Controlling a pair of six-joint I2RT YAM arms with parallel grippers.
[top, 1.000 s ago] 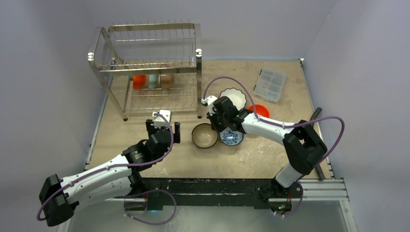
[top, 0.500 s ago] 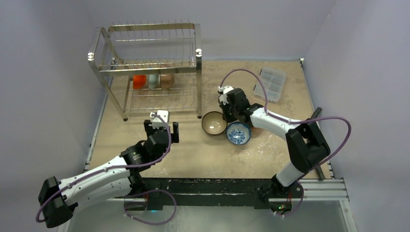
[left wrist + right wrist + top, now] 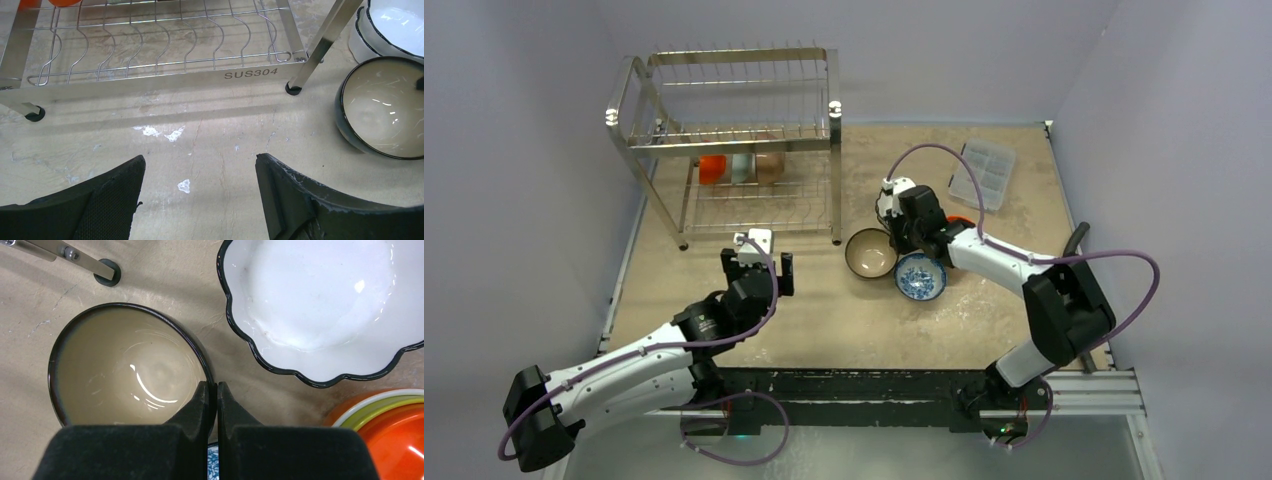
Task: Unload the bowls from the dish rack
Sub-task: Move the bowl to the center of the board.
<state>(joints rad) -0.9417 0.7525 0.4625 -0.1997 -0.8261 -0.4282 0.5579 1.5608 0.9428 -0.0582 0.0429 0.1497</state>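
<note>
Tan bowl (image 3: 125, 370), rim pinched in the right gripper (image 3: 212, 385)'s shut jaws, just slid over by the white bowl (image 3: 320, 305) ahead of them (left gripper (image 3: 200, 165) gapes empty), more still in the dish rack (image 3: 739, 143).

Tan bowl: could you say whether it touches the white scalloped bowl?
Apart: right wrist view shows bare table between tan bowl and white scalloped bowl.

Clear compartment box (image 3: 982, 173) at far right; mottled beige table (image 3: 824, 322)

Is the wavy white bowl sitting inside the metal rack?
No, the white bowl sits out on the table, right beside the tan bowl.
</note>
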